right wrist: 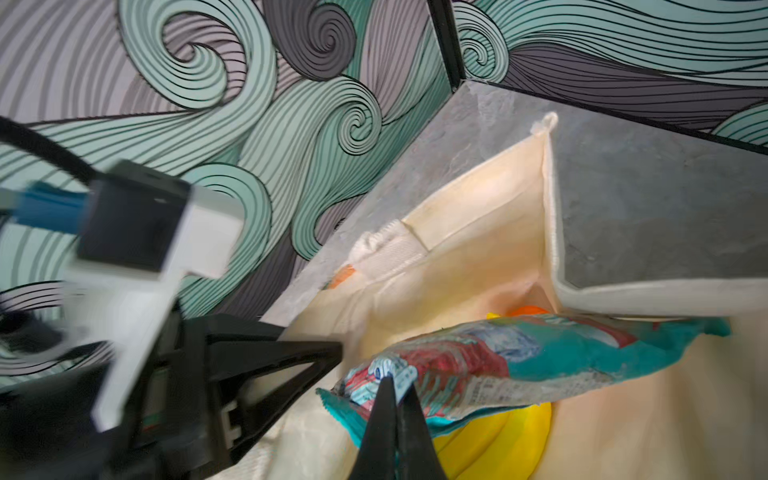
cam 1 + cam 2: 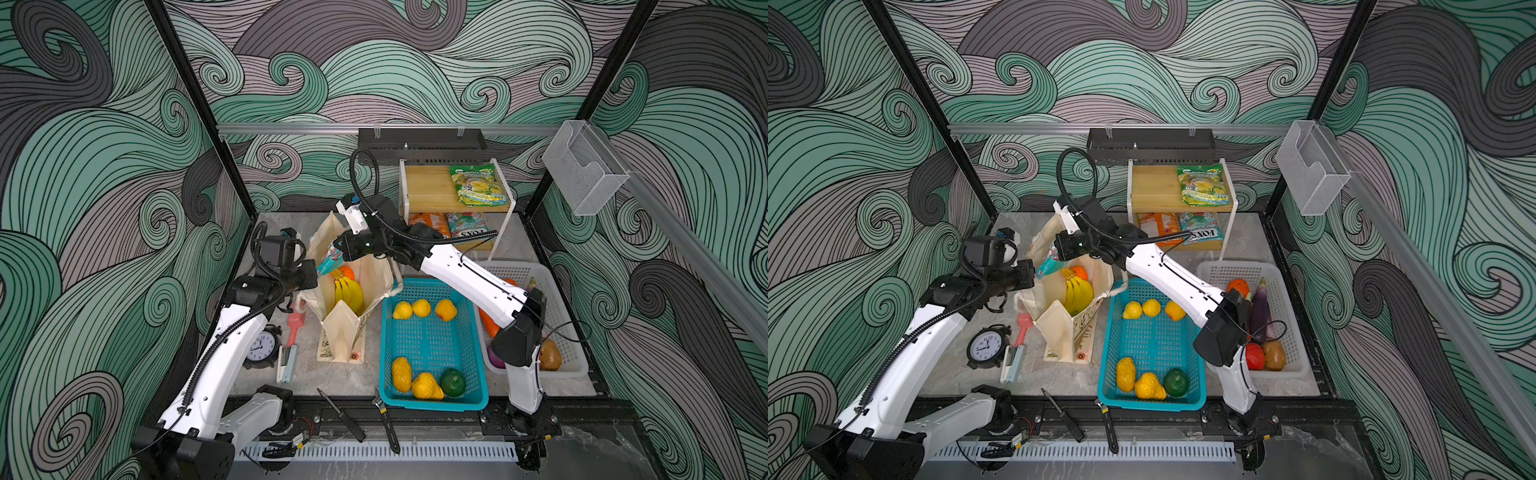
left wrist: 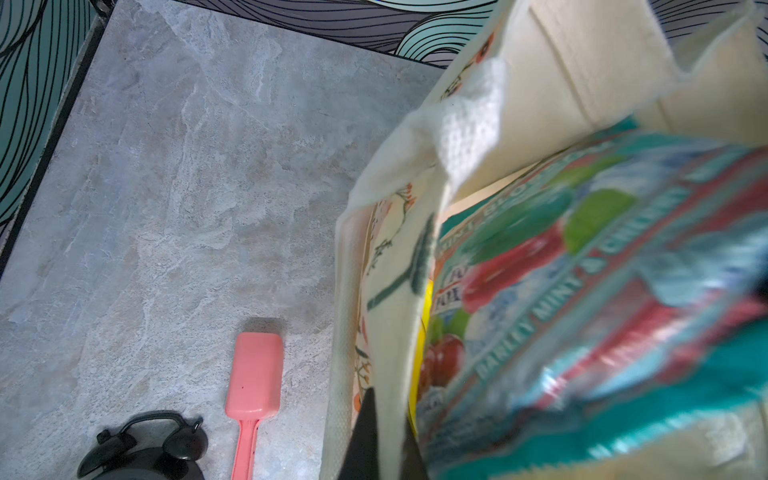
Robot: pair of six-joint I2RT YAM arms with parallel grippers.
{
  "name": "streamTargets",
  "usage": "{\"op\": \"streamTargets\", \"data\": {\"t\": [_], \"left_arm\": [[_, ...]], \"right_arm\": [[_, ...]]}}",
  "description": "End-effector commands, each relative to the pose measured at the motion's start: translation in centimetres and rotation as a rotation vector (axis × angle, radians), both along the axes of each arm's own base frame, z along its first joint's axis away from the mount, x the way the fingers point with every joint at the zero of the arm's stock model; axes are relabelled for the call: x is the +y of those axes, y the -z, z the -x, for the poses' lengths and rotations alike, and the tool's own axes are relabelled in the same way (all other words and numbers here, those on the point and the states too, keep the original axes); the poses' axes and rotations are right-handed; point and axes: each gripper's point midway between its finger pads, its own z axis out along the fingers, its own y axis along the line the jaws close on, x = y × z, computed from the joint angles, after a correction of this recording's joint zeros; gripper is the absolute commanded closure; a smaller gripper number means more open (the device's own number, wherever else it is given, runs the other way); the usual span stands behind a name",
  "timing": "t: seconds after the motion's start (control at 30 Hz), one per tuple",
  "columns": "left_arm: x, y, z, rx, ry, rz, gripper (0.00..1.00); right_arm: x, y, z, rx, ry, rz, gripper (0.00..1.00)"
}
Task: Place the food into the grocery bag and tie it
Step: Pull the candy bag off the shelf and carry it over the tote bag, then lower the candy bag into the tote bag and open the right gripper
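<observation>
- My right tool [image 1: 392,388] is pinched tight on a corner of the teal-red snack packet [image 1: 519,357], which hangs from it over the open grocery bag [image 1: 478,237].
- My left tool [image 3: 384,424] is clamped on that bag's rim, just beside the packet.
- Below my right tool, inside the bag, lie the banana bunch [image 2: 350,293] and an orange [image 2: 347,272].
- The bag stands on the surface [image 3: 166,208].

Bag [image 2: 347,328] is cream, packet [image 2: 330,259] teal-red, bananas [image 2: 349,293] yellow.

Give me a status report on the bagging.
Left tool shut on cream canvas tote bag rim. Right tool shut on glossy teal-red snack packet at bag mouth. Yellow banana bunch, orange fruit inside. Mouth partly blocked by the packet.
</observation>
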Motion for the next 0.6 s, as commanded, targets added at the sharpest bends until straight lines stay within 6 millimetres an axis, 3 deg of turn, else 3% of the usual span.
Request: {"op": "streamTargets", "data": {"t": [0.0,0.2,0.37,0.57], "left_arm": [[-0.3,0.6,0.7,0.028,0.021,0.014,1.00],[-0.5,0.9,0.6,0.038,0.028,0.020,1.00],[-0.8,1.1,0.4,0.050,0.035,0.037,1.00],[-0.6,1.2,0.3,0.048,0.030,0.058,1.00]], "right_arm": [[0.0,-1.8,-3.0,-0.148,0.082,-0.028,1.00],[1.4,1.7,-4.8,-0.167,0.095,0.036,1.00],[3.0,3.5,-5.9,-0.230,0.091,0.090,1.00],[1.7,8.7,-6.6,-0.221,0.130,0.241,1.00]]}}
